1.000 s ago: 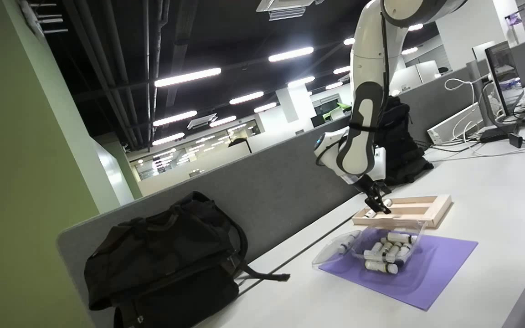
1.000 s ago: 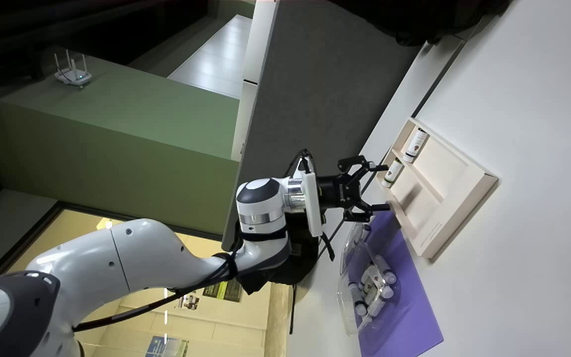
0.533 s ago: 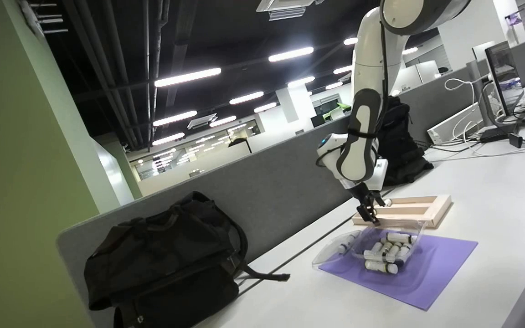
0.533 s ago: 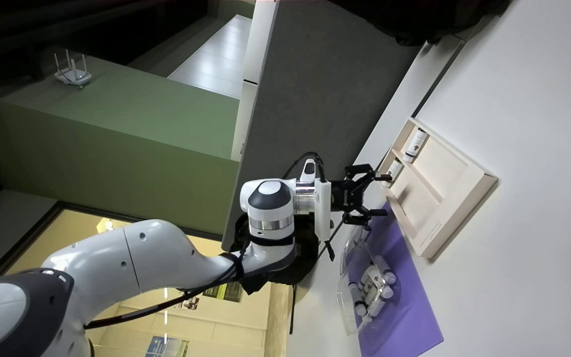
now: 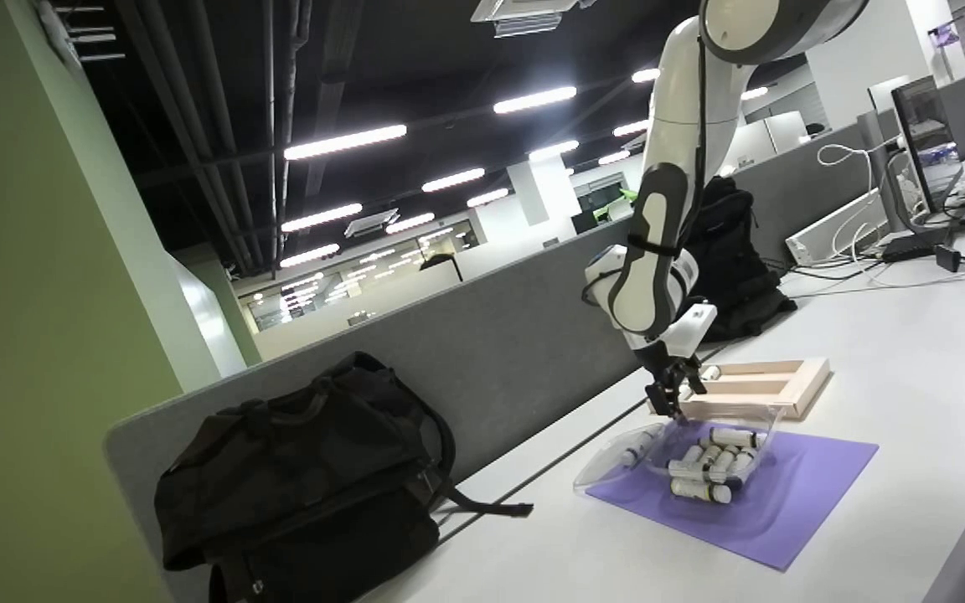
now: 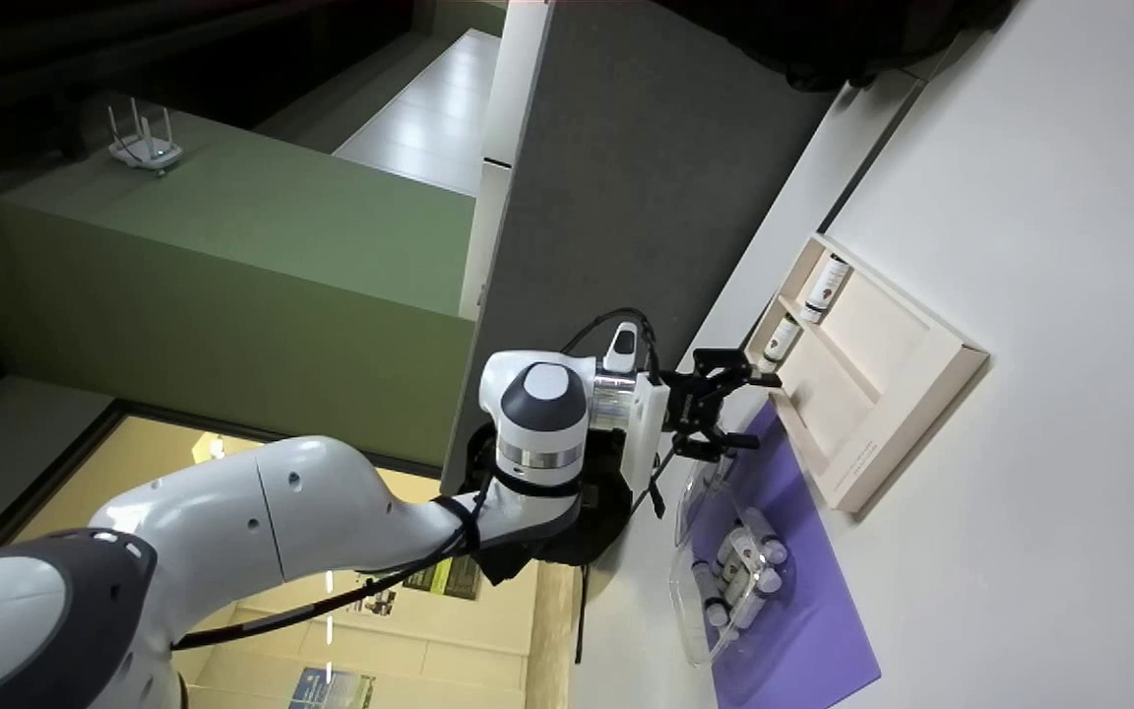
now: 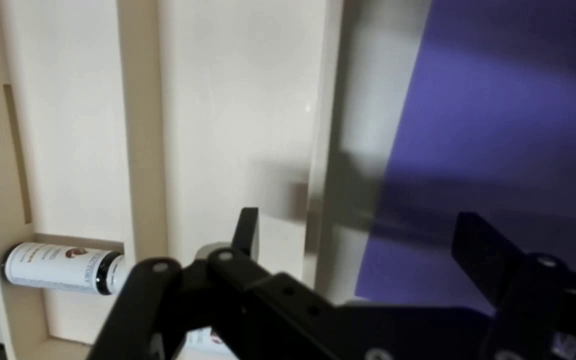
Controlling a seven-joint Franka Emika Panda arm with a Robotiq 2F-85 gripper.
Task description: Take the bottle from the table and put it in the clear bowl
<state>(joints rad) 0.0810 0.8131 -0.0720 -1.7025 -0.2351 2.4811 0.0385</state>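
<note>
- Two white bottles [image 6: 825,288] lie in a pale wooden tray [image 6: 912,423], one on each side of its long divider.
- Above the tray's edge hangs the tool [image 6: 762,410], spread, its fingers [image 7: 244,232] well apart.
- In the wrist view one finger shows against the tray, the other against the purple mat [image 5: 822,477]; the tool hides most of one bottle.
- More bottles [image 5: 710,456] sit jumbled in the clear bowl [image 6: 685,611] on the mat.
- Beside the bowl I see a clear plastic piece [image 5: 604,473]; whether the bottle showing there lies in it or behind it, I cannot tell.
- Tray and mat rest on a white worktop [image 5: 910,360], a black backpack [image 5: 298,486] against the grey partition [image 5: 524,335].
</note>
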